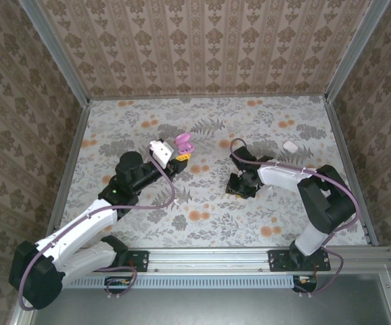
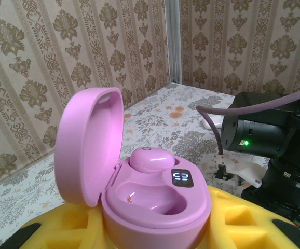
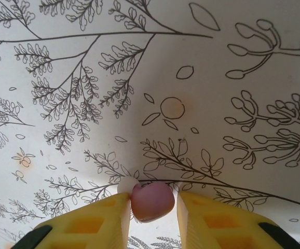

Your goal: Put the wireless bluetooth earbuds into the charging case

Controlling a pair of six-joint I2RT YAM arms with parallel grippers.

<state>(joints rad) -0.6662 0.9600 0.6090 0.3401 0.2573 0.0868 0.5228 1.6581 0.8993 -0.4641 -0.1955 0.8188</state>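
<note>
Right gripper (image 3: pixel 152 208) straddles earbud (image 3: pixel 151 201) on tabletop (image 3: pixel 191 78); can't tell if clamped.
Tiny, light, glossy, likely slippery: pinch its midline gently. Left gripper (image 2: pixel 155 228) grips open charging case (image 2: pixel 139 199).

Damask-patterned beige walls (image 1: pixel 209 47) enclose a floral-printed tabletop (image 1: pixel 202 233) edged by aluminium rails (image 1: pixel 209 256).

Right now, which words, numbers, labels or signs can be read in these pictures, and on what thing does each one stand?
"53": two lit digits on the small dark display inside the open pink charging case, seen from the left wrist. They are a little blurred, so the first digit is not certain.
No other word, label, brand or sign can be read.
</note>
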